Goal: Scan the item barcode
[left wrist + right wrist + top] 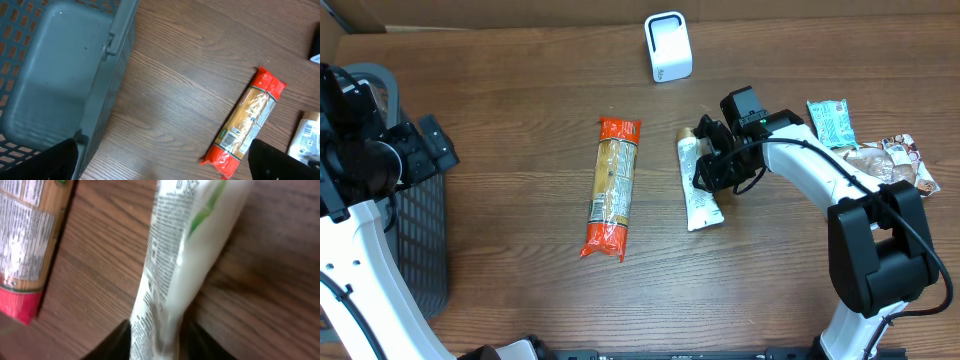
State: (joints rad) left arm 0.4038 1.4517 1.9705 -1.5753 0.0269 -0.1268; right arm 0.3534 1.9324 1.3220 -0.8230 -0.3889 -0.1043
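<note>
The robot's right hand (712,166) reaches down over a white tube (701,198) lying flat on the wooden worktop (520,120), just right of centre, its capped end pointing towards the far edge. Seen from the right wrist, the dark fingers (107,344) stand on either side of the tube's body with the printed side facing the camera. Whether they are pressing on it or only straddling it cannot be told from these views. The tube appears to be the item picked for scanning, and it has not yet left the wood.

A small white scanner (668,46) stands upright near the far edge, well apart from the tube, its window facing the arms, so a barcode would probably have to be lifted and turned towards it. An orange-ended pasta packet (612,186) lies alongside the tube to its left, near it but not touching. A teal packet (832,122) and a brown packet (890,163) lie at the right edge behind the arm, likely waiting their turn.

The left hand (424,150) hangs wide open and empty over the rim of a grey basket (420,240) at the left edge, which looks placed to receive scanned goods, and it is well clear of the working arm
</note>
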